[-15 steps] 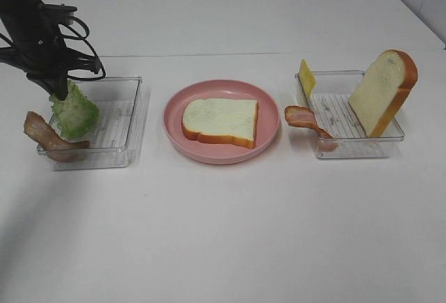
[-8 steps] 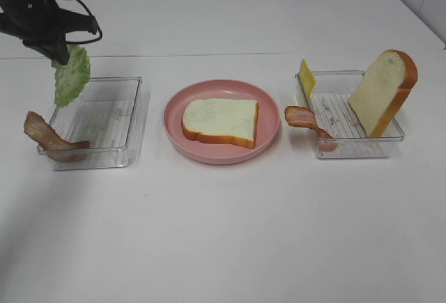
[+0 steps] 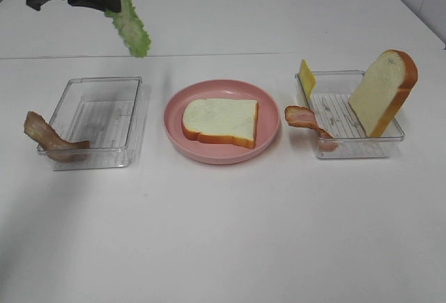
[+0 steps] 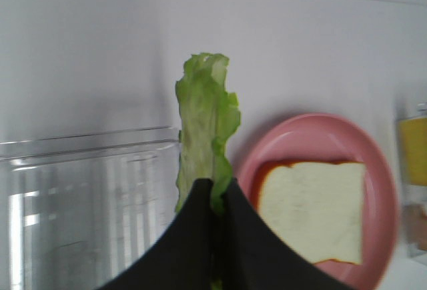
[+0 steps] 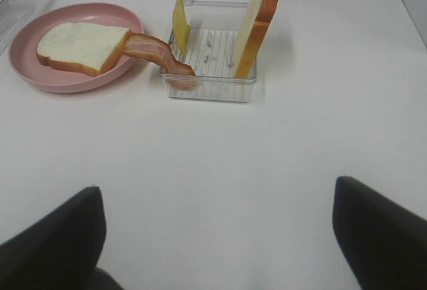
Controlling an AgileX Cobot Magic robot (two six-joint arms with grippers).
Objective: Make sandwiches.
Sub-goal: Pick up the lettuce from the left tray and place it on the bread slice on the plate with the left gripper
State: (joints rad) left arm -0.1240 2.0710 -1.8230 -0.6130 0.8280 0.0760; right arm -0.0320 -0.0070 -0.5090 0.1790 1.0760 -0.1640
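My left gripper [image 3: 109, 1] is shut on the top of a green lettuce leaf [image 3: 129, 26], which hangs in the air behind the left tray, up and left of the pink plate. In the left wrist view the black fingers [image 4: 193, 223] pinch the lettuce [image 4: 203, 120] beside the plate [image 4: 377, 163]. A bread slice [image 3: 220, 122] lies flat on the pink plate [image 3: 174, 134]. My right gripper [image 5: 217, 237] is open over bare table in front of the right tray and holds nothing. It does not show in the high view.
The left clear tray [image 3: 132, 108] has a bacon strip [image 3: 49, 138] draped over its left corner. The right clear tray [image 3: 390, 139] holds an upright bread slice [image 3: 383, 90], a yellow cheese slice [image 3: 306, 76] and a bacon strip [image 3: 306, 122] hanging over its rim.
My left gripper has lifted the lettuce out of the left tray and carried it up and to the right. The right gripper has not moved.
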